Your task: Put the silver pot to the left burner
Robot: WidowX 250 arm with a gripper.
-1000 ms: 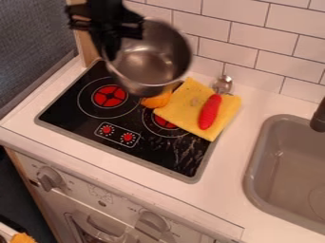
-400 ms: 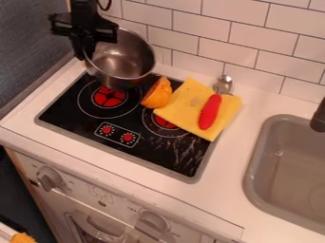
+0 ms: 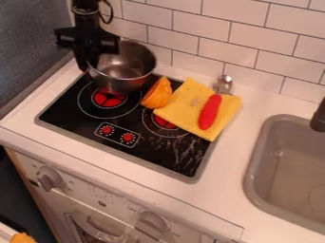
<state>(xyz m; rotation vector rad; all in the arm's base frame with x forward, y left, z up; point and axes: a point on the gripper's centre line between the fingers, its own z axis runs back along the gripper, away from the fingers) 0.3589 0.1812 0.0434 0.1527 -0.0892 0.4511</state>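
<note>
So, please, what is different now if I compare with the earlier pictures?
The silver pot moved toward the picture's left with the gripper, then came a little lower. It now covers the rear part of the left burner. I see no new grasp and no release. The orange piece, yellow cloth, red toy and spoon stayed in place.

A toy kitchen — black stovetop with red burners, grey sink, white tiled wall, oven knobs below
</note>
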